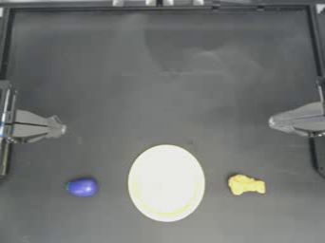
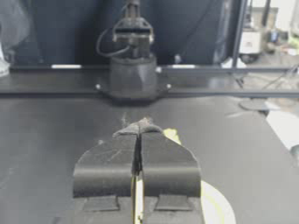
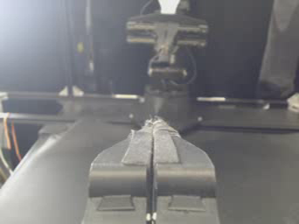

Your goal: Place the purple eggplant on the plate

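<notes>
- While both arms are parked, no step has yet been begun.
- Left gripper [image 1: 58, 128], at 9 o'clock: jaws pressed together, empty.
- Right gripper [image 1: 274, 122], at 3 o'clock: likewise closed.
- Eggplant [image 1: 82, 187] is seen at 8 o'clock, well apart from the plate [image 1: 166, 183] at 6 o'clock.
- Next, an opened left gripper must be lowered over the eggplant.

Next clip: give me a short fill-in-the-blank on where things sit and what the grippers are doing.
1. The purple eggplant lies on the table, on the ___ arm's side of the plate.
2. The lumpy yellow object lies on the plate's ___ side.
3. The left gripper and right gripper both have their jaws ___.

Missing words: left; opposite; shut
</notes>
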